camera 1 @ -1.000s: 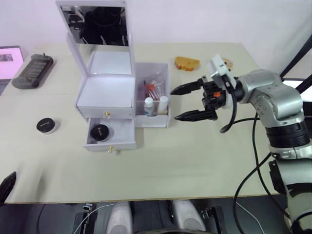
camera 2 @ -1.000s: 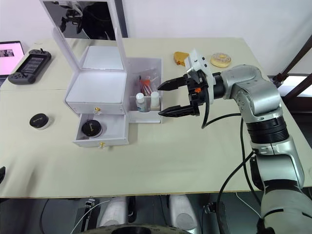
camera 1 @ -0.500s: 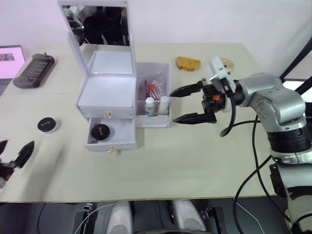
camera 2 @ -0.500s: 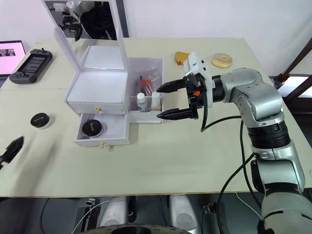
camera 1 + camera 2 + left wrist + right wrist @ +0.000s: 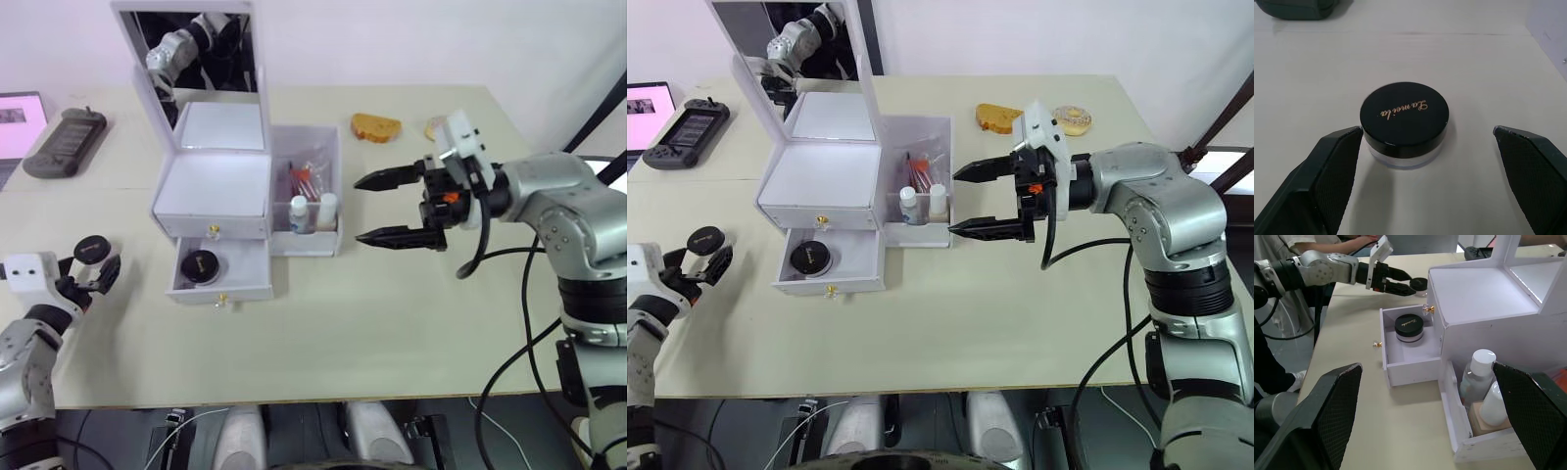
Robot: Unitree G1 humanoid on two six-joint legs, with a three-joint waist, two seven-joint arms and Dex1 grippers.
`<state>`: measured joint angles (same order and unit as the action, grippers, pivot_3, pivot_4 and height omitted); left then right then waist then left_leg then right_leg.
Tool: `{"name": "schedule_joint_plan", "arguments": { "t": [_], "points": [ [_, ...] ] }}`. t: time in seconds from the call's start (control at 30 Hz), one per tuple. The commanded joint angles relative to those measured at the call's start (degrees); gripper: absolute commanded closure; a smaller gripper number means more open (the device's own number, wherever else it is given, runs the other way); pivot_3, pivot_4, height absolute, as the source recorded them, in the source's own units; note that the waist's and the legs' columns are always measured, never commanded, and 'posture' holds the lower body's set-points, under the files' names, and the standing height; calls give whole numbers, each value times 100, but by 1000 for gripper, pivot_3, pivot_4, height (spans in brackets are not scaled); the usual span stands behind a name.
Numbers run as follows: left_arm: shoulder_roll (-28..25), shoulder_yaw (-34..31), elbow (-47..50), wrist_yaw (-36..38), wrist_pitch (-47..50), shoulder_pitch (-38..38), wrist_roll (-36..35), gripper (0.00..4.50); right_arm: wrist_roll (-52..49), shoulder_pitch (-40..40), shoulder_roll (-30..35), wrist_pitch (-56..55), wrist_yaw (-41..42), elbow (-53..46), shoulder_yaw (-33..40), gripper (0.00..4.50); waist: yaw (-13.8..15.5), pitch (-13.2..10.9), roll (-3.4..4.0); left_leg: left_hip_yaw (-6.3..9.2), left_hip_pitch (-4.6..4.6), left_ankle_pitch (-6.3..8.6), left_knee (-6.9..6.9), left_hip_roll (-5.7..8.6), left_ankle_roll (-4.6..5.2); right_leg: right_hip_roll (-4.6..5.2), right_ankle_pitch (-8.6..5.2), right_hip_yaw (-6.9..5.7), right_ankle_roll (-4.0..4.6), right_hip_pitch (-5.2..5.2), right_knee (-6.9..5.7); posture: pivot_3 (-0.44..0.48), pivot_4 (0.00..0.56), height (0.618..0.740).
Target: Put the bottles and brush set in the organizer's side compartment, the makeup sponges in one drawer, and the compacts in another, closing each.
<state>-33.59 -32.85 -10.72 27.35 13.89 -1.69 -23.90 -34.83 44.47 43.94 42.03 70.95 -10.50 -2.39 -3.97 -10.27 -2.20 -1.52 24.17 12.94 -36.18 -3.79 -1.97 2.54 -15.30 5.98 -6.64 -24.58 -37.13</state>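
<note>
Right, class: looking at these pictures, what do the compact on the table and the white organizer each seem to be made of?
The compact by the left hand: a glossy black lid, probably plastic, with gold script, on a clear base that could be plastic or glass. The organizer: smooth, opaque white panels with crisp edges and small gold knobs, likely plastic or painted board; its raised lid holds a mirror, which shows reflections.

Beige table (image 5: 323,323), two joined tops, seam visible. Plain white wall (image 5: 411,39) behind; dark floor (image 5: 118,436) below front edge
</note>
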Motion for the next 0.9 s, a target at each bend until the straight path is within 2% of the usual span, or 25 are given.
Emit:
{"name": "schedule_joint_plan", "arguments": {
  "t": [0.03,0.4,0.67,0.77,0.83,0.9],
  "points": [
    [-125,-28,-362,-86,-301,-125,199,21,-19,-19,88,-89,-57,-106,152,0,6,0,0,0,0,0,0,0,0,0,0,0,0,0,0,0,150,740],
    [-263,377,-1541,38,-852,-829,600,21,-77,-19,138,-34,-134,-173,190,0,41,0,-1,1,1,0,-2,1,0,2,1,-3,-2,2,-2,0,150,740],
    [-278,578,-1865,101,-1052,-1166,673,21,-117,-20,185,-13,-190,-243,195,0,91,1,0,1,-1,-1,-3,1,0,1,2,-4,-3,2,-5,0,150,740],
    [-247,608,-1863,113,-1083,-1168,669,903,-123,-34,205,-20,-186,-251,204,0,129,1,0,1,-1,-1,-3,1,-1,1,2,-3,-3,2,-5,0,150,740],
    [-241,616,-1889,144,-1124,-1155,645,1844,-128,-43,213,-19,-188,-261,206,0,136,1,0,1,-1,-1,-2,1,-1,1,2,-3,-4,2,-5,0,150,740],
    [-247,613,-1792,266,-1146,-1081,567,1862,-148,-61,215,-7,-187,-285,206,0,138,1,0,1,-1,-1,-1,1,-1,1,2,-3,-4,2,-5,0,150,740]
  ]
}}
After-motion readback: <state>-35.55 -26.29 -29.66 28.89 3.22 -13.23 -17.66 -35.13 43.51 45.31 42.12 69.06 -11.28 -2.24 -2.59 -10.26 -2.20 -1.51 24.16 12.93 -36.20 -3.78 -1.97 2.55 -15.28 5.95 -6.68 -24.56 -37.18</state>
